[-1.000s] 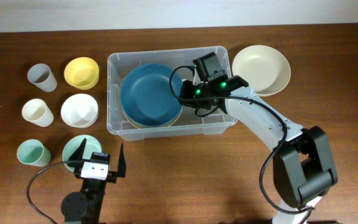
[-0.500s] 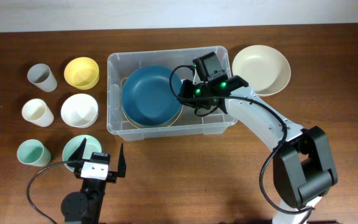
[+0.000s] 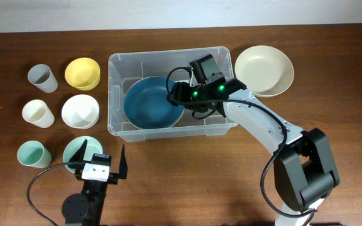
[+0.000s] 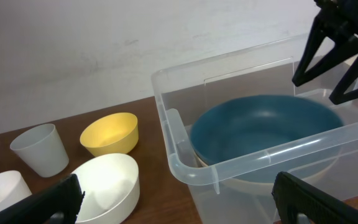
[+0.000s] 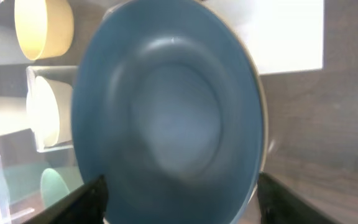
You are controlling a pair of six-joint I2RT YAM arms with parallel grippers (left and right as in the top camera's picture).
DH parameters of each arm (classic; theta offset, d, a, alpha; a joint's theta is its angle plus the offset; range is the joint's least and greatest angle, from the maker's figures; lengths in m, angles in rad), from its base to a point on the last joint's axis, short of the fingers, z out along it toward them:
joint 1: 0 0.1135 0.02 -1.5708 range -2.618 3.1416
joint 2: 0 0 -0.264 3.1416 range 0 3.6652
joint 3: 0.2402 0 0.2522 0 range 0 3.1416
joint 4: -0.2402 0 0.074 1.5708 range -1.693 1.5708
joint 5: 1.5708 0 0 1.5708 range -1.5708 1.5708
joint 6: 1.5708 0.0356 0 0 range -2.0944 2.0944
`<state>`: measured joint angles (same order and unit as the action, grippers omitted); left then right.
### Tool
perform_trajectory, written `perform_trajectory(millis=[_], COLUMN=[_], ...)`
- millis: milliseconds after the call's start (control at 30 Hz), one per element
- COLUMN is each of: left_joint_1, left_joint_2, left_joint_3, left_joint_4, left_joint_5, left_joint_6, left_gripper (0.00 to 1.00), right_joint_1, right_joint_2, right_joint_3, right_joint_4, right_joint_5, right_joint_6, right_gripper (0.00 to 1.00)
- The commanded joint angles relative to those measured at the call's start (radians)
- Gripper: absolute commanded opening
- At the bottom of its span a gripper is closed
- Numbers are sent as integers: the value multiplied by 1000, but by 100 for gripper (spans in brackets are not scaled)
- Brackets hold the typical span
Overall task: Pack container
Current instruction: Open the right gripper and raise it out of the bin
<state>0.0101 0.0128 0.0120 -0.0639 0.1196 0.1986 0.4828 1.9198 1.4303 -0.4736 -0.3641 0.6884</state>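
The container (image 3: 168,54) is a clear bin in the middle of the table. A blue bowl (image 3: 151,103) lies in its left half, on top of a cream dish whose rim (image 4: 199,163) peeks out beneath. My right gripper (image 3: 171,95) hovers open over the bowl's right rim, touching nothing. In the right wrist view the blurred blue bowl (image 5: 166,118) fills the frame, and the right gripper (image 5: 180,182) stands wide apart above it. My left gripper (image 3: 99,160) is open near the front edge, short of the container's (image 4: 179,163) corner.
A large cream bowl (image 3: 264,70) sits right of the container. To its left stand a grey cup (image 3: 43,78), yellow bowl (image 3: 82,73), white bowl (image 3: 80,111), cream cup (image 3: 38,113), green cup (image 3: 30,154) and green bowl (image 3: 75,149).
My right gripper has opened and let go of the blue bowl, which has dropped from a tilt to lie flatter in the container. The left arm has not moved.
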Motion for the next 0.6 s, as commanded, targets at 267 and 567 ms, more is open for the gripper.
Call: perform_trajectory(millis=[267, 567], left_joint_1=[6, 6], left_joint_2=[-6, -6], left_joint_3=[-3, -3], left_joint_4=[-5, -5], left_joint_5=[-3, -3], left_joint_6=[9, 9], left_gripper=[100, 100], right_joint_1=[-3, -122], right_joint_2=[1, -2], right_joint_3=[52, 560], right_joint_4=[-23, -459], right_joint_5=[105, 338], right_joint_6=[-69, -247], right_gripper=[81, 88])
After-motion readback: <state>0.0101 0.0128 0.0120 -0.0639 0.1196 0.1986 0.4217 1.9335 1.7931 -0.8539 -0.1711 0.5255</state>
